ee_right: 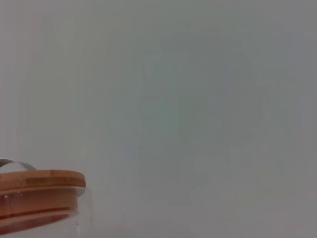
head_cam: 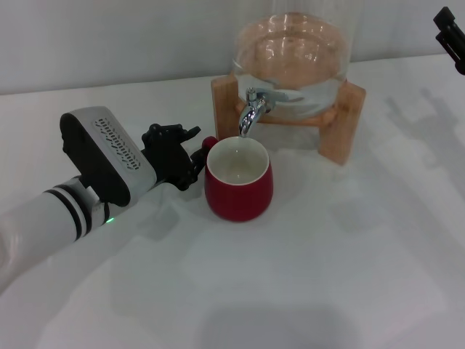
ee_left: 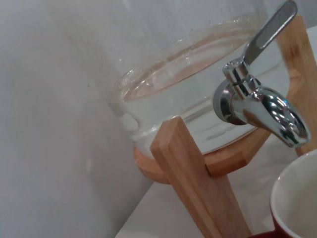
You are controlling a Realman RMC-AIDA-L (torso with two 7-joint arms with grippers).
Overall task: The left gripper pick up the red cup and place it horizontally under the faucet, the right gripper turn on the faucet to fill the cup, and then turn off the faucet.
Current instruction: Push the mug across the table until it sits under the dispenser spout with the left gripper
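A plain white table (head_cam: 305,291) fills the foreground, smooth and matte, marked only by soft shadows. Behind it rises a pale grey wall (head_cam: 109,43).

Nearest the robot, the left gripper (head_cam: 190,161) reaches in on its white, black-striped arm, its perforated wrist block lying low over the table. Its black fingers sit at the small handle of the red cup (head_cam: 238,190), closed around that handle as far as the head view shows, though the exact contact is partly hidden by the fingers themselves. The cup stands upright on the table, its white inside showing no water that can be made out.

Just beyond the cup's rim, the faucet (head_cam: 251,110) points its chrome spout down over the cup's far edge. In the left wrist view the faucet's lever stands raised and slanted above the spout. The glass dispenser (head_cam: 294,65) holds clear water and rests on a wooden stand (head_cam: 341,123).

Farthest off, the right gripper (head_cam: 452,38) hangs high at the table's far right, well apart from the faucet; its finger spread cannot be told. No readable writing shows anywhere.
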